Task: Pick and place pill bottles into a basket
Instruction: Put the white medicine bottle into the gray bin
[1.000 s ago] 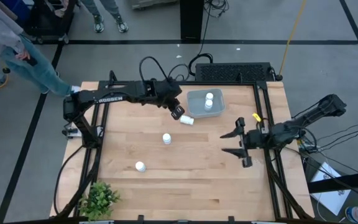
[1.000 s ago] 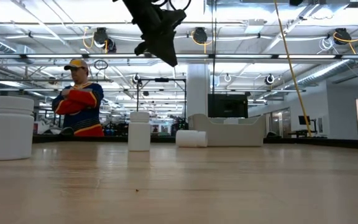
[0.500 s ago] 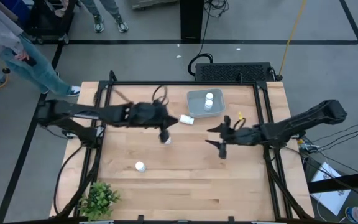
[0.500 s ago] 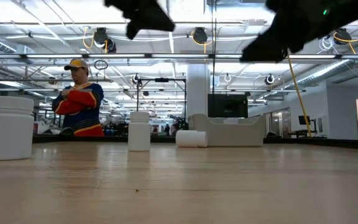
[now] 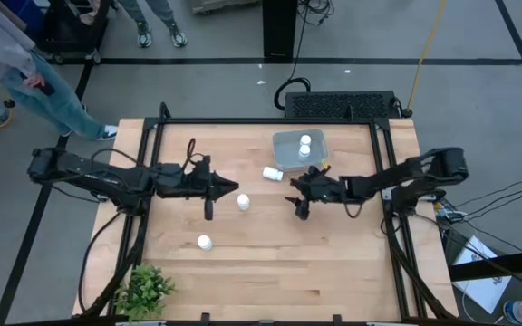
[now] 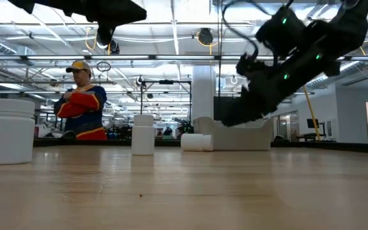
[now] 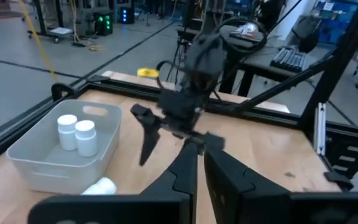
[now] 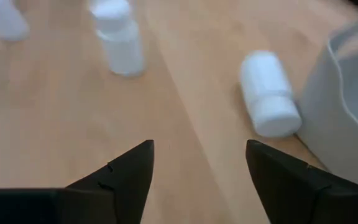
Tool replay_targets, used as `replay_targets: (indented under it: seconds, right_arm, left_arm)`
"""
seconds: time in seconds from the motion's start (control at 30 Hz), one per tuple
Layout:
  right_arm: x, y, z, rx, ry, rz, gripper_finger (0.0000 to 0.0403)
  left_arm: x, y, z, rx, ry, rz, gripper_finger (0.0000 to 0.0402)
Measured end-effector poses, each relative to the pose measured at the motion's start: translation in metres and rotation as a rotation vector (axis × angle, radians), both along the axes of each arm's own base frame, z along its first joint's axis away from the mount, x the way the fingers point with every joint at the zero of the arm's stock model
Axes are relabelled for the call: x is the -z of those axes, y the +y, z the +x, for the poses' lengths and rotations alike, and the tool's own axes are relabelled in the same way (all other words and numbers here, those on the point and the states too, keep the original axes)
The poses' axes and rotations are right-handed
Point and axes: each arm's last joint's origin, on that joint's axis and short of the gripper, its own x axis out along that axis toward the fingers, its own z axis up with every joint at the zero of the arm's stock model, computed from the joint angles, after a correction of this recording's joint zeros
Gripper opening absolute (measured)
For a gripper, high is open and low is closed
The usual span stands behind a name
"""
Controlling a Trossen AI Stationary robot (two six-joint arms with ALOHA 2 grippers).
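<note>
Wooden plank table [image 5: 333, 244], translucent rounded basket [image 5: 288, 149], smooth white cylindrical pill bottles [image 5: 273, 173]

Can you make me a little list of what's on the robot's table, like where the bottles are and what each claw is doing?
bottles in basket: two pill bottles, standing upright
basket: basket at the far middle of the table
tipped bottle: lying bottle on its side beside the basket
standing bottles: middle bottle and near bottle, upright on the wood
left claw: left claw, shut, empty, held high above the table
right claw: right claw, open, empty, facing the lying bottle
</note>
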Motion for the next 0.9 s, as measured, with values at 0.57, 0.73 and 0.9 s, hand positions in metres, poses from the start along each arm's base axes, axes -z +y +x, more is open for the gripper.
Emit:
replay_targets:
  seconds: [0.57, 0.73, 0.9]
  right_arm:
    - [0.039, -0.05, 0.014, 0.047, 0.002, 0.051, 0.0289]
    - [0.035, -0.056, 0.017, 0.023, -0.02, 0.041, 0.0287]
    - [0.032, -0.059, 0.019, 0.004, -0.035, 0.048, 0.0287]
  left_arm:
    - [-0.004, -0.008, -0.008, 0.048, -0.022, 0.049, 0.0035]
    - [-0.004, -0.011, -0.008, 0.06, -0.022, 0.054, 0.0035]
    - [-0.004, -0.014, -0.008, 0.076, -0.022, 0.052, 0.0035]
